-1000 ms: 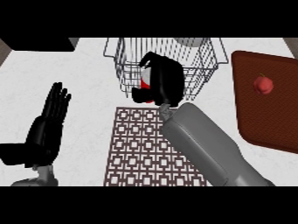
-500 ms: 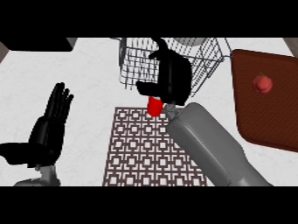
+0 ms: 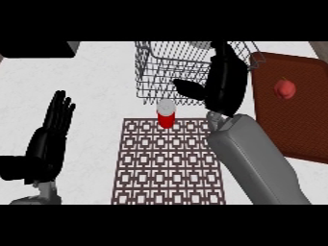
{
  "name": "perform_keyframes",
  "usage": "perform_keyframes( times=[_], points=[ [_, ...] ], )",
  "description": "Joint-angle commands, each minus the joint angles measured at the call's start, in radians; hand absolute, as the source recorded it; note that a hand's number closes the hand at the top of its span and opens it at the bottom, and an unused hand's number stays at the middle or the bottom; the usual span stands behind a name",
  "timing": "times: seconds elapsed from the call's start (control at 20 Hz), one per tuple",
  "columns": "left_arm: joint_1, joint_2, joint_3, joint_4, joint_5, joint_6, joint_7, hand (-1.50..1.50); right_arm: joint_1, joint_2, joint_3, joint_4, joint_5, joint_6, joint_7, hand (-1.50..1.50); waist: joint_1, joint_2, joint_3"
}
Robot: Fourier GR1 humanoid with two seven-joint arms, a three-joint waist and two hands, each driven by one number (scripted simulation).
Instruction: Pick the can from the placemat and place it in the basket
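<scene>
The red can [image 3: 166, 115] with a grey top stands upright at the far edge of the patterned placemat [image 3: 168, 168], just in front of the wire basket's [image 3: 156, 72] near wall and outside it. My right hand [image 3: 224, 84] is raised to the can's right, over the basket's right side. It is open, with fingers straight and the thumb pointing left, and it is apart from the can. My left hand [image 3: 47, 141] rests open at the lower left, fingers up, holding nothing.
A brown tray [image 3: 312, 125] lies at the right with a small red fruit [image 3: 285, 88] on it. A dark block [image 3: 38, 49] sits at the far left corner. White counter lies between the left hand and the placemat.
The right hand held the can by the basket's near wall, then let it go. The can now stands on the mat's far edge and the hand has moved right, fingers straightened.
</scene>
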Motion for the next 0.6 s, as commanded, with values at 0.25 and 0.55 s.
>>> perform_keyframes(
  times=[0.25,0.55],
  points=[
    [0.047,0.003,0.003,-0.038,0.008,-0.013,0.006,0.0,0.249,-0.144,-0.114,-0.448,-0.122,0.125,0.017,-1.5,-0.002,0.018,0.005],
    [-0.01,-0.006,0.013,0.015,0.014,-0.017,-0.011,0.0,0.317,-0.227,-0.234,-0.582,-0.37,0.215,-0.093,-1.5,0.003,0.021,0.005]
  ],
)
